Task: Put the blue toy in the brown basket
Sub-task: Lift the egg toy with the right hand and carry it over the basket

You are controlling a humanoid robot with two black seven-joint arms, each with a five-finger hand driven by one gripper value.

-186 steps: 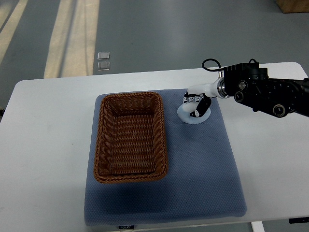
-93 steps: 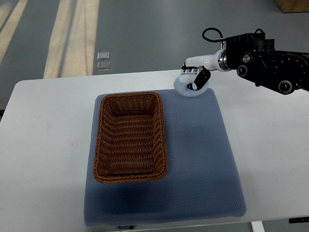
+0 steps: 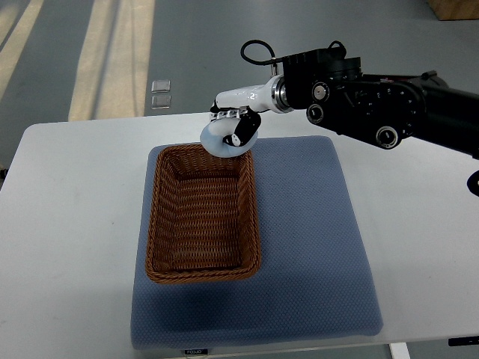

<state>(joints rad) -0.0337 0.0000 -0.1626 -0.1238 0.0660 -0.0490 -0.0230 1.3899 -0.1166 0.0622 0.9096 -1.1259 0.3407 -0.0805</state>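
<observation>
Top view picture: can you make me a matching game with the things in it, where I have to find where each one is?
Things:
1. blue toy
2. brown basket
3. blue mat
4. right hand

Places:
A. lying flat on the white table
B. at the basket's far rim, reaching in from the right
C. standing on the left part of the mat
D. held in the hand, at the basket's far edge

Pairs: 1-D, 2-C, 3-A, 4-B

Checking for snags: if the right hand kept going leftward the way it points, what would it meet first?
Probably nothing: the right hand holds the blue toy over the brown basket far rim; only bare table lies beyond. Height unclear.
</observation>
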